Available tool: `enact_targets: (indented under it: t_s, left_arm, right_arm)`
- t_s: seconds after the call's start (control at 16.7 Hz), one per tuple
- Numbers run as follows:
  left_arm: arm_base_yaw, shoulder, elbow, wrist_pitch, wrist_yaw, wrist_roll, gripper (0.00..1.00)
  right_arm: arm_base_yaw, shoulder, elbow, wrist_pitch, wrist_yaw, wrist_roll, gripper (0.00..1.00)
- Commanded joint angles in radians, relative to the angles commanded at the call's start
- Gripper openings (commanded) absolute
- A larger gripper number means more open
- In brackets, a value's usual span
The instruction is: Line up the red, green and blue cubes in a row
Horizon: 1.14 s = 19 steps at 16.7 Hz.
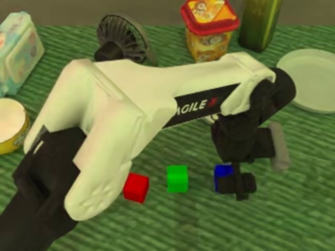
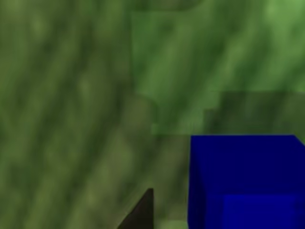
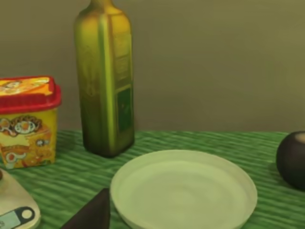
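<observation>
On the green mat the red cube (image 1: pixel 136 187), the green cube (image 1: pixel 177 178) and the blue cube (image 1: pixel 222 174) lie in a left-to-right row with small gaps. My left arm reaches across the table. Its left gripper (image 1: pixel 238 186) is open, hanging over the blue cube's right side. In the left wrist view the blue cube (image 2: pixel 245 181) fills the lower corner, and one dark fingertip (image 2: pixel 143 212) stands clear of it with mat between them. My right gripper (image 3: pixel 101 217) is out of the top view, parked near the white plate.
Along the back stand a wipes pack (image 1: pixel 18 49), a dark fan (image 1: pixel 123 39), a red-lidded yellow tub (image 1: pixel 209 26) and a green bottle (image 1: pixel 259 21). A white plate (image 1: pixel 311 78) lies at the right, a yellow round tin (image 1: pixel 10 125) at the left. A scale's corner (image 3: pixel 14 210) shows.
</observation>
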Motion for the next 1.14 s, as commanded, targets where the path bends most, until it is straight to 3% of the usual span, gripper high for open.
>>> enact_targets:
  t_s: [0.6, 1.14]
  left_arm:
    - [0.003, 0.0, 0.004, -0.004, 0.0, -0.001, 1.0]
    - [0.025, -0.039, 0.208, -0.247, 0.0, 0.003, 1.0]
  right_arm:
    - [0.0, 0.0, 0.0, 0.0, 0.0, 0.0, 1.0]
    - [0.0, 0.0, 0.0, 0.0, 0.0, 0.0, 1.0]
